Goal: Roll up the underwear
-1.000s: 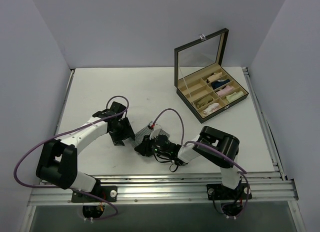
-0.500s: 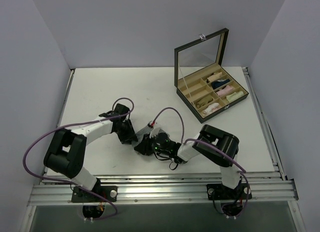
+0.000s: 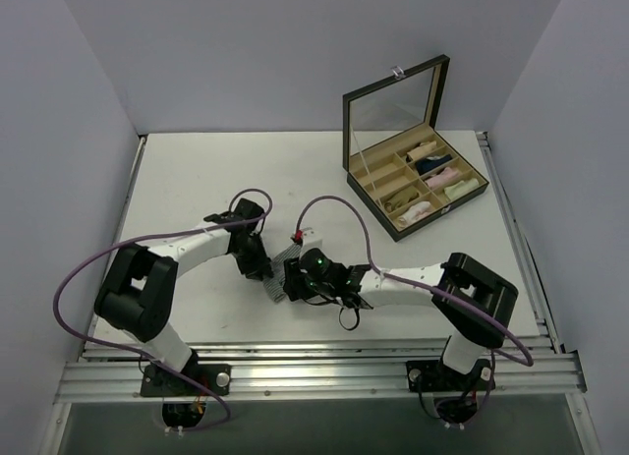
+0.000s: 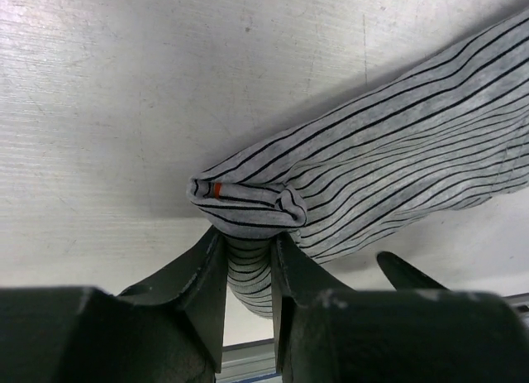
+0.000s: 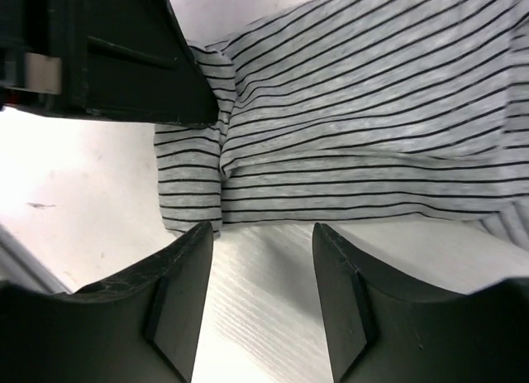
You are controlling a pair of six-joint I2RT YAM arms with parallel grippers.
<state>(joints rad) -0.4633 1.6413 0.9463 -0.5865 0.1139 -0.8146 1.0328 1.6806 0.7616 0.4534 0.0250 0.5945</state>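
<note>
The underwear (image 3: 284,275) is a grey pinstriped cloth, partly rolled, lying on the table between my two grippers. In the left wrist view its rolled end (image 4: 248,203) shows a small reddish mark, and my left gripper (image 4: 248,242) is shut on a fold of the cloth just under that end. From above, the left gripper (image 3: 259,264) touches the cloth's left side. My right gripper (image 5: 263,234) is open just short of the underwear's edge (image 5: 355,118), with bare table between its fingers. It sits at the cloth's right side (image 3: 298,282).
A dark box (image 3: 397,222) with an upright mirrored lid stands at the back right, its compartments holding small rolled garments. A metal rail (image 3: 314,362) runs along the near table edge. The left gripper's dark body (image 5: 107,52) fills the right wrist view's upper left.
The left gripper moved right to the underwear and closed on its rolled end. The right gripper opened, let go of the cloth and its arm stretched out lower.
</note>
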